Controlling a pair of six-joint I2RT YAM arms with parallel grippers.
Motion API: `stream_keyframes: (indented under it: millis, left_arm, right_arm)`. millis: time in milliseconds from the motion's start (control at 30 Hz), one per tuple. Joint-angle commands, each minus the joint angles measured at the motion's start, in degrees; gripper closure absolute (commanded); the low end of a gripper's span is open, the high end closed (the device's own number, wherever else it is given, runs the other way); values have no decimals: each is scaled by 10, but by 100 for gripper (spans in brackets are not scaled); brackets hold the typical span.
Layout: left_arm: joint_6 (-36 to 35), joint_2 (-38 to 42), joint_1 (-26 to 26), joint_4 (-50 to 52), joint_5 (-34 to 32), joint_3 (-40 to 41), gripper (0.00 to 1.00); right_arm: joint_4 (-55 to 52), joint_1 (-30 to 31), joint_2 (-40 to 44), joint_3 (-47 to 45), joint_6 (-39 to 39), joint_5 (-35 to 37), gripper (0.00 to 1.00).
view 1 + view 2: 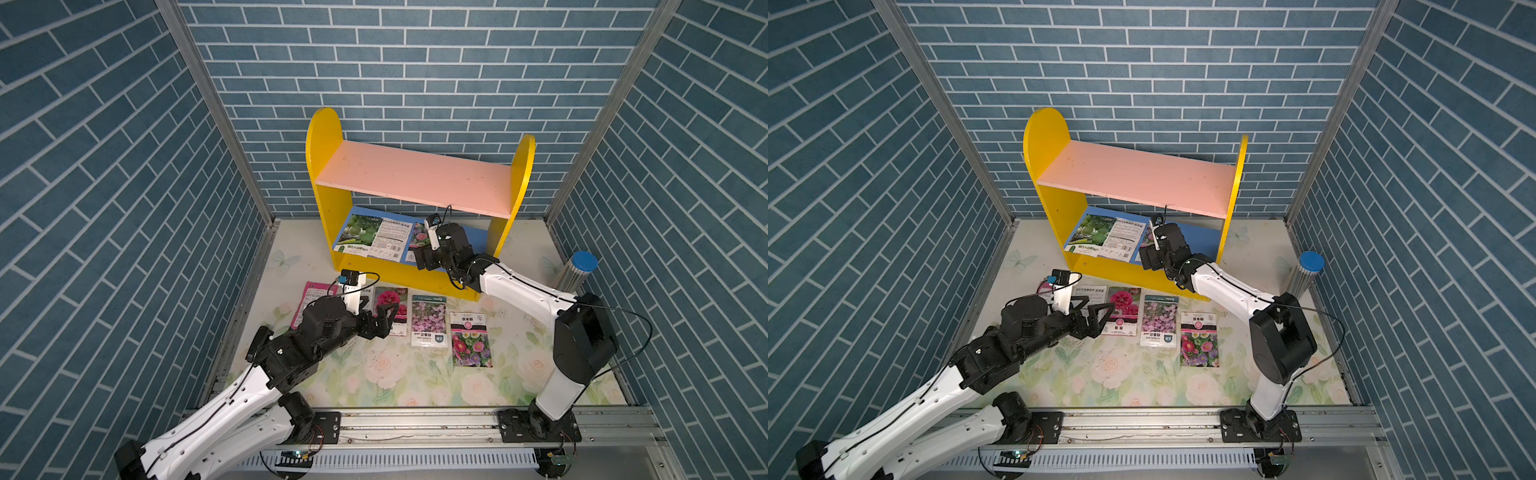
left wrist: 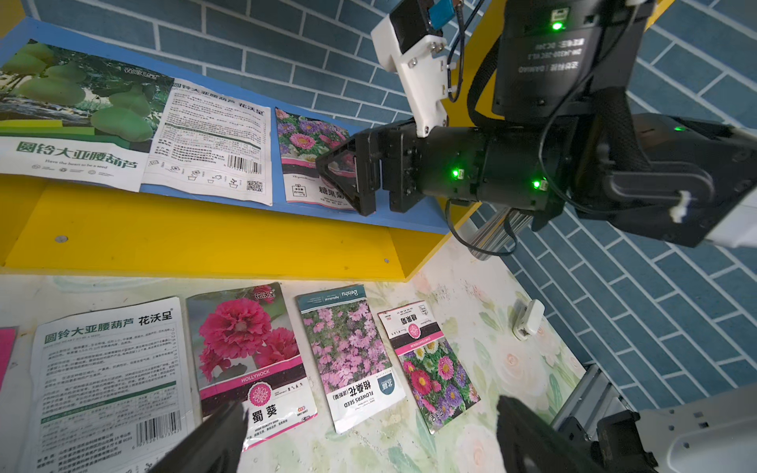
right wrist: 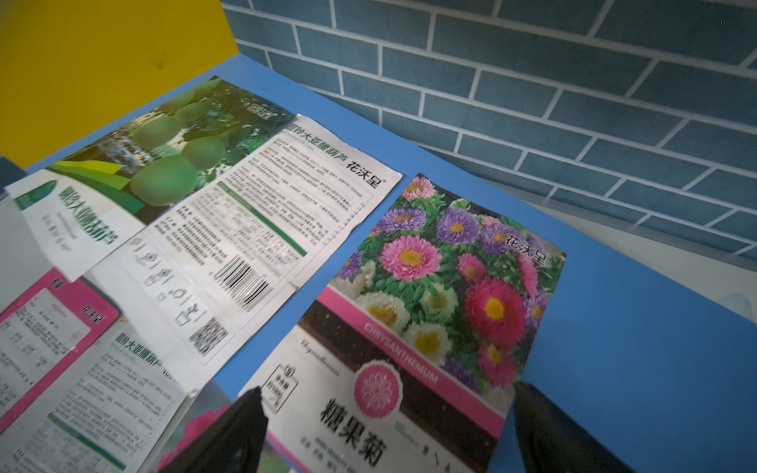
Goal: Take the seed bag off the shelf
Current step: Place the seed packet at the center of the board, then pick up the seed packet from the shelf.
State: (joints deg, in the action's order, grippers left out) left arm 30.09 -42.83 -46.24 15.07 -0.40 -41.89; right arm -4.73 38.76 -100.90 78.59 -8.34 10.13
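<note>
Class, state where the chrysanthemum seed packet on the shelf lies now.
In a top view the chrysanthemum packet lies on the blue lower board, right of the white gourd packet, its near edge between the open fingers of the right gripper.

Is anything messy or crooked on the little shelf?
Yes, a little. On the blue lower board of the shelf, the gourd picture bag and the printed white bag beside it poke out past the front edge, over the yellow front panel. The flower bag lies within the board.
</note>
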Motion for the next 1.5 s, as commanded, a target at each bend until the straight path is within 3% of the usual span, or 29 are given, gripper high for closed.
stream_keyframes:
  millis: [0, 200, 433, 767, 1100, 1467]
  left_arm:
    - [7, 4, 0, -12, -3, 10, 0]
    - [12, 5, 0, -16, 0, 19, 0]
    - [26, 2, 0, -21, -2, 24, 0]
    - [43, -33, 0, -49, 18, 27, 0]
    - [59, -66, 0, -81, 24, 20, 0]
    - [128, -143, 18, -239, 74, 57, 1]
  right_arm:
    - [1, -14, -30, 38, 27, -10, 5]
    - [-9, -29, -76, 70, 45, -15, 5]
    - [2, -31, -75, 38, 48, -24, 6]
    - [41, -16, 14, -83, 29, -42, 8]
    - [54, 10, 74, -124, 3, -30, 8]
    - [16, 9, 178, -127, 2, -31, 7]
